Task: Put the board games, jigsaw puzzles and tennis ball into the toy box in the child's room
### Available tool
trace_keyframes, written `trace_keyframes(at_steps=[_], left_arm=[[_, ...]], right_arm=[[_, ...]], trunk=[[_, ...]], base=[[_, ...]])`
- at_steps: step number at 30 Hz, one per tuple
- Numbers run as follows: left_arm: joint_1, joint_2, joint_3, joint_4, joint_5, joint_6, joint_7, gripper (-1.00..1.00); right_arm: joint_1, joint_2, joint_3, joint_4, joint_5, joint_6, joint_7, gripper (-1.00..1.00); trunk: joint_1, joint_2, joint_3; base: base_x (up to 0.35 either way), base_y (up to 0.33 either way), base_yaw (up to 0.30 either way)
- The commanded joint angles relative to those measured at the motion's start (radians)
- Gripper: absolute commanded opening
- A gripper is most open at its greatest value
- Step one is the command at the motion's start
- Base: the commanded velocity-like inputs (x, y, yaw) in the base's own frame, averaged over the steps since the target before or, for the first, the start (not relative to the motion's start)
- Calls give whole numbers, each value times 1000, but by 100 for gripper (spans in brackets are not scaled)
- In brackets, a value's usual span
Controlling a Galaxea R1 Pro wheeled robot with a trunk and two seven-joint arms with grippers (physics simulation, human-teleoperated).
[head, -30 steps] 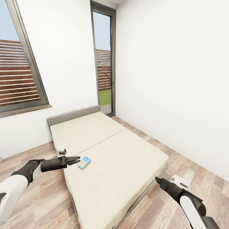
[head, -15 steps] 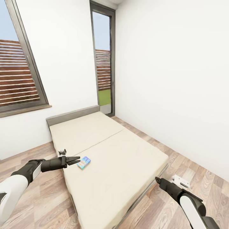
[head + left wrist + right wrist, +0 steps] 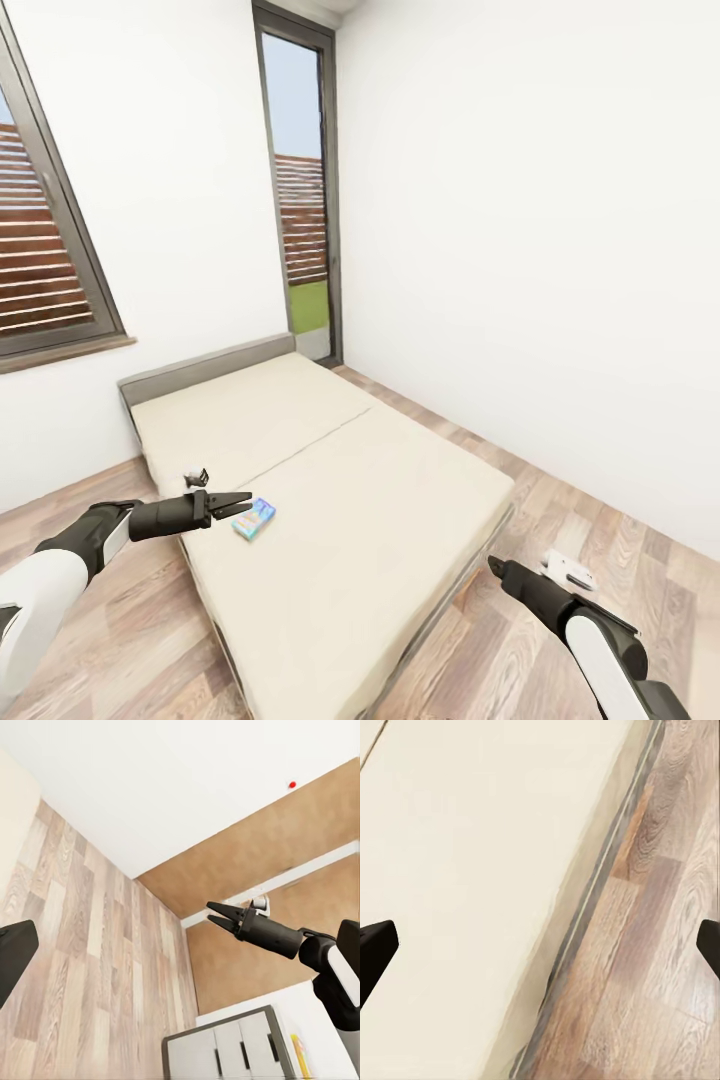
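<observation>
Left hand hangs over the left edge of the bed, fingers wide apart, pinching nothing. Small teal-blue game box lies flat on the cream mattress just beside those fingertips, not touching as far as the head view shows. No other game box visible on the mattress.

Right hand sits low at the bed's near-right edge, over the wood floor. In the head view its dark gripper and forearm show. In the right wrist view the two fingertips sit at opposite edges of the frame, so spread wide, empty; below them are the mattress edge, grey frame strip and floor planks.

The left wrist view catches the right hand from across the room with its fingers parted, plus a white-topped cabinet with pale drawers in the corner.

Tall narrow window behind the bed's head, wider window on the left wall.
</observation>
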Motion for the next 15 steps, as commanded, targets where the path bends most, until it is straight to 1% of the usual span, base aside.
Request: trace_keyframes(at_steps=[1, 4, 7, 15], left_arm=[[-1, 0, 2, 0, -2, 11, -4, 100], [-1, 0, 2, 0, -2, 11, -4, 100], [-1, 0, 2, 0, -2, 11, -4, 100], [-1, 0, 2, 0, -2, 11, -4, 100]], right_arm=[[-1, -1, 2, -1, -10, 1, -10, 100], [-1, -1, 2, -1, -10, 1, -10, 100], [-1, -1, 2, -1, -10, 1, -10, 100], [-1, -1, 2, -1, -10, 1, -11, 100]], trunk=[[1, -2, -2], [1, -2, -2], [1, -2, -2], [1, -2, -2]], base=[[0, 21, -270], [24, 52, -273], [57, 130, -275], [78, 217, -274]])
